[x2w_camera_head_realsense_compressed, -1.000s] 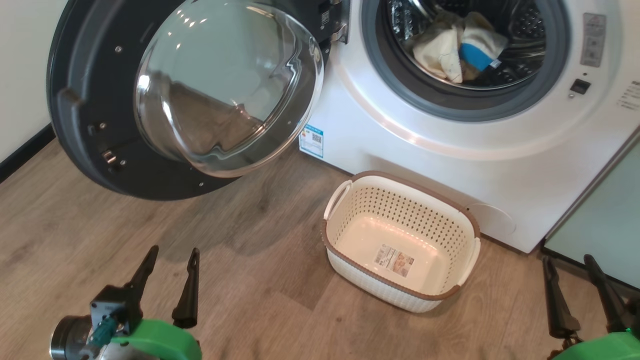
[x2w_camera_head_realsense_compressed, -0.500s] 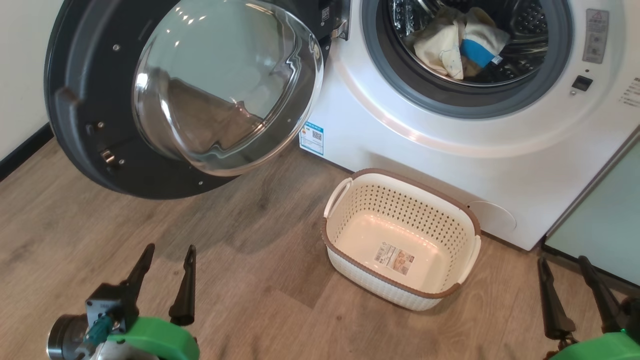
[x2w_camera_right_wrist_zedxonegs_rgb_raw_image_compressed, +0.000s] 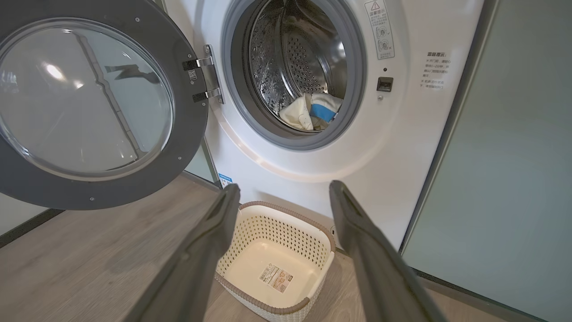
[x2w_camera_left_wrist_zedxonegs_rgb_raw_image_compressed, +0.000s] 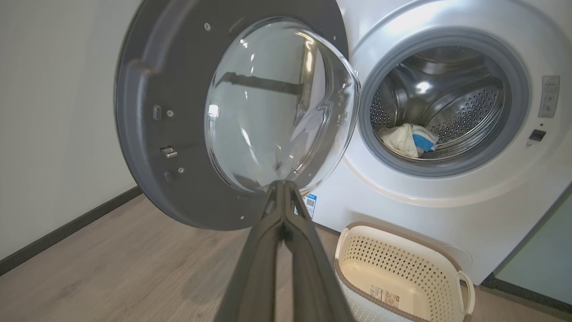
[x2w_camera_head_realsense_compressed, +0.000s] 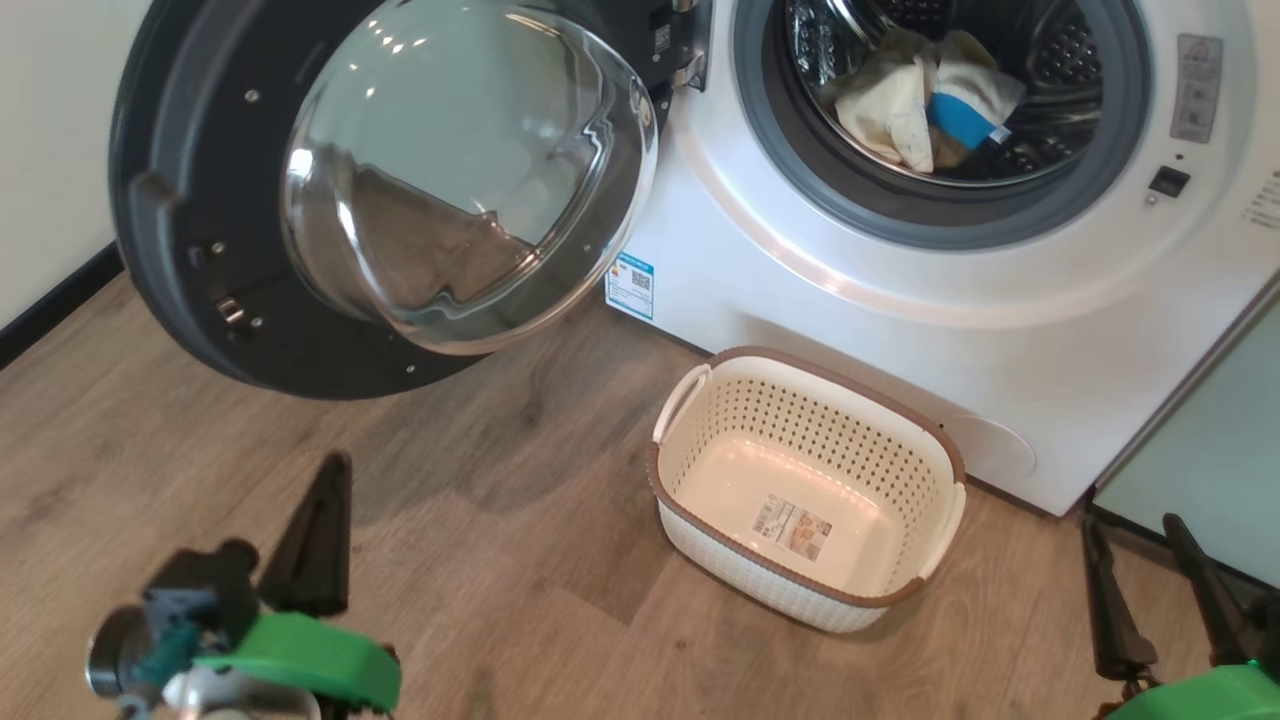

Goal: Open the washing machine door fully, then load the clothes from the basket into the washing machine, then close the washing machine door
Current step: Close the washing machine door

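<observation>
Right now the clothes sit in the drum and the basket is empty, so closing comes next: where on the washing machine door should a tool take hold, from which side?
Probably the free rim edge of the washing machine door, opposite the hinge, approached from the wall side. The door stands open, inner face toward you; its glass bowl bulges smooth, offering nothing to pinch.

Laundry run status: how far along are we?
Done: the washing machine door stands wide open; the clothes lie inside the washing machine; the basket holds just its label. In hand: the left gripper, shut and empty, points toward the door; the right gripper is open and empty. Left: closing the door, which nothing touches yet.
</observation>
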Tool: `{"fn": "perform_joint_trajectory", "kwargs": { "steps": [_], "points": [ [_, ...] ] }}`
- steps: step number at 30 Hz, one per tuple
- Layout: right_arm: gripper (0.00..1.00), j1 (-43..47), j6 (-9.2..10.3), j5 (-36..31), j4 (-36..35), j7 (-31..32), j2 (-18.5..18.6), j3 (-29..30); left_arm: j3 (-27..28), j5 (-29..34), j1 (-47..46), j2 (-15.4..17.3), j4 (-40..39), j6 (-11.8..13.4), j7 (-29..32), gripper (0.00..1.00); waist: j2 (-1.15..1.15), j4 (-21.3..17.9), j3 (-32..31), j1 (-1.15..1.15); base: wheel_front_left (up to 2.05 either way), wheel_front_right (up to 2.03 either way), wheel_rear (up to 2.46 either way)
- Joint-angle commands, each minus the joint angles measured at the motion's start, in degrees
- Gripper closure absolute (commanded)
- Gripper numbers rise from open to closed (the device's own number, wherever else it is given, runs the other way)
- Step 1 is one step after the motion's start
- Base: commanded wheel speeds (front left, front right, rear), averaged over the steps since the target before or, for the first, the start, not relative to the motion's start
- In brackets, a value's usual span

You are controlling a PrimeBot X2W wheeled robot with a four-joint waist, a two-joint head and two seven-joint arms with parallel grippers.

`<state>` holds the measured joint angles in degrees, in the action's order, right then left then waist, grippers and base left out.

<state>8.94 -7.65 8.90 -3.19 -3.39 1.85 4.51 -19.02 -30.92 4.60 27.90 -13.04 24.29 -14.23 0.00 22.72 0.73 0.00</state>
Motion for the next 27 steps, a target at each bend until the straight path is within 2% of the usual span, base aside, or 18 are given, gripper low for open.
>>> {"fn": "perform_joint_trajectory", "kwargs": {
  "steps": [1,5,9,13,17,21,23,27],
  "points": [
    [0.00,-1.48,0.16,-0.12,-2.27,0.03,1.03,-0.71,3.71,0.16,-2.80,0.63,-2.96,1.67,-0.73,1.00,0.00,0.32,-0.22,0.00,0.00,0.00,0.00],
    [0.00,-1.07,0.16,-0.10,-2.54,0.22,1.03,-0.32,8.01,-0.49,-4.01,-1.45,-8.99,-2.33,-0.75,1.00,0.00,1.19,-0.59,0.00,0.00,0.00,0.00],
    [0.00,-0.85,0.16,-0.13,-2.81,0.41,1.03,-0.32,14.04,-4.16,-5.96,-3.54,-14.52,-7.77,-0.75,1.00,0.00,1.91,-0.81,0.00,0.00,0.00,0.00],
    [0.00,-0.55,0.16,-0.21,-3.19,0.61,1.03,-0.24,20.16,-9.27,-9.50,-3.09,-16.03,-12.45,-0.76,1.00,0.00,2.51,-0.69,0.00,0.00,0.00,0.00],
    [0.00,-0.41,0.16,-0.46,-3.70,1.01,1.03,-0.23,25.93,-16.11,-15.32,-0.95,-13.40,-16.03,-0.46,1.00,0.00,2.93,-0.24,0.00,0.00,0.00,0.00],
    [0.00,-0.56,0.16,-0.72,-4.11,1.36,1.03,-0.42,31.04,-23.85,-22.77,1.15,-7.69,-18.25,1.24,1.00,0.00,2.96,0.19,0.00,0.00,0.00,0.00],
    [0.00,-0.59,0.16,-0.77,-4.24,1.48,1.03,-0.50,32.08,-25.57,-24.77,1.78,-6.00,-18.69,1.76,1.00,0.00,2.93,0.31,0.00,0.00,0.00,0.00],
    [0.00,-0.79,0.16,-0.73,-4.61,1.78,1.32,-0.72,35.08,-32.83,-32.42,4.08,1.63,-20.10,5.11,1.00,0.00,2.60,0.80,0.00,0.00,0.00,0.00]
  ]
}}
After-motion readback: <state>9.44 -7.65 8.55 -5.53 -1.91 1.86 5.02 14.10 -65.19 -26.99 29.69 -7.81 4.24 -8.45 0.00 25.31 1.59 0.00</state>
